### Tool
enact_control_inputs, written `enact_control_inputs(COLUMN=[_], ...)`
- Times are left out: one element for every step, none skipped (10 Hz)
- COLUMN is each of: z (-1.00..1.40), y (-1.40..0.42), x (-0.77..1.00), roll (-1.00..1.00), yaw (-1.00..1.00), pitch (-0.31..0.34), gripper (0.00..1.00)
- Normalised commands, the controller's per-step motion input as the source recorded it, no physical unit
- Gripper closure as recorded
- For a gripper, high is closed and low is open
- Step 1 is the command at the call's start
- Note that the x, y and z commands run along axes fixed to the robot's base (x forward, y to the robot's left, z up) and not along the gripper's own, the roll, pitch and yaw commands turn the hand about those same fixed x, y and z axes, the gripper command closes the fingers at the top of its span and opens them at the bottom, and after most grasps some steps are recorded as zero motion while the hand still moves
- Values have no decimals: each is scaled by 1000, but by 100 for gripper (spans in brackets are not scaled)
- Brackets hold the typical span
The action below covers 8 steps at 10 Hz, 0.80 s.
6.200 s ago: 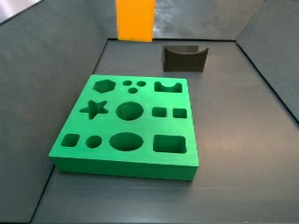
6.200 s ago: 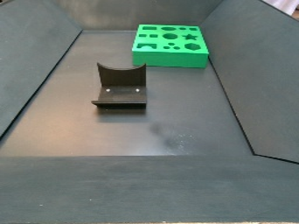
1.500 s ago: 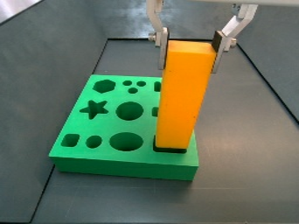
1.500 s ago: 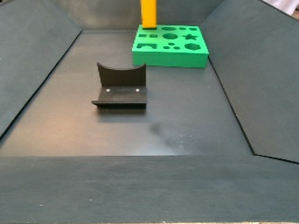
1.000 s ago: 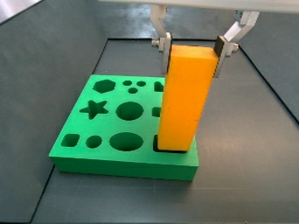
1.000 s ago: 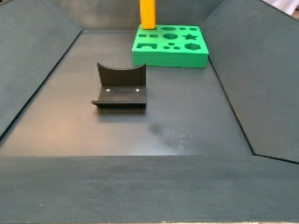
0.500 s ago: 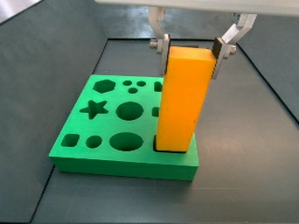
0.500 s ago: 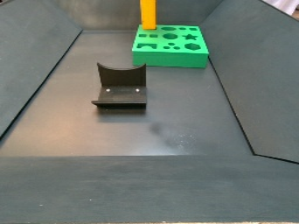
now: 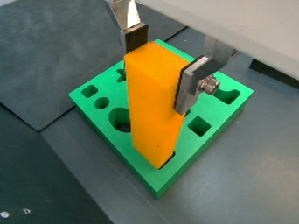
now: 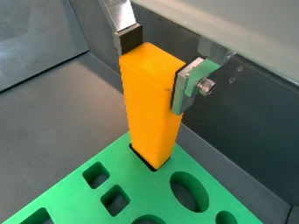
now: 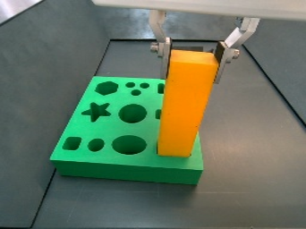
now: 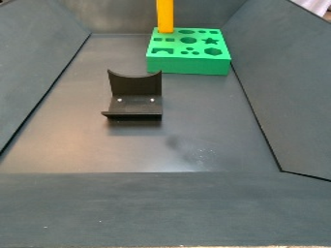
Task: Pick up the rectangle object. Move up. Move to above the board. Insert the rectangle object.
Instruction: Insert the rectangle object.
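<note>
The rectangle object (image 11: 189, 103), a tall orange-yellow block, stands upright with its lower end in a rectangular hole at the near right corner of the green board (image 11: 102, 134). My gripper (image 11: 194, 55) straddles the block's top end, its silver fingers pressed against the block's sides, so it is shut on the block. Both wrist views show the block (image 9: 158, 105) (image 10: 152, 105) rising from the board (image 9: 87, 96) (image 10: 82, 197) between the pads. From afar, a side view shows the block (image 12: 165, 14) standing on the board (image 12: 195, 60).
The dark fixture (image 12: 134, 95) stands on the floor, well away from the board. Sloped dark walls (image 12: 39, 97) enclose the floor on all sides. The board's other cut-outs, such as the star (image 11: 98, 111), hold nothing.
The block has come down into its hole while the fingers moved down with it. The fingers still grip its sides.
</note>
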Motion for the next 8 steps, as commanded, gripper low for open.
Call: enact_control_inputs(z=[-180,-137,-140,-211,-414,-609,-757,-851], y=[0,0,0,-57,-103,-109,-106,-63], x=[177,191,160,126,111,80,57,71], roll=[83,56,51,89,209,263,227,134], yaw=[-9,-34,-40,0,6,31,37,43], pitch=[0,0,0,-19,-73,-109,-120,-130], gripper=[100,100,100,100,100,100,100,100])
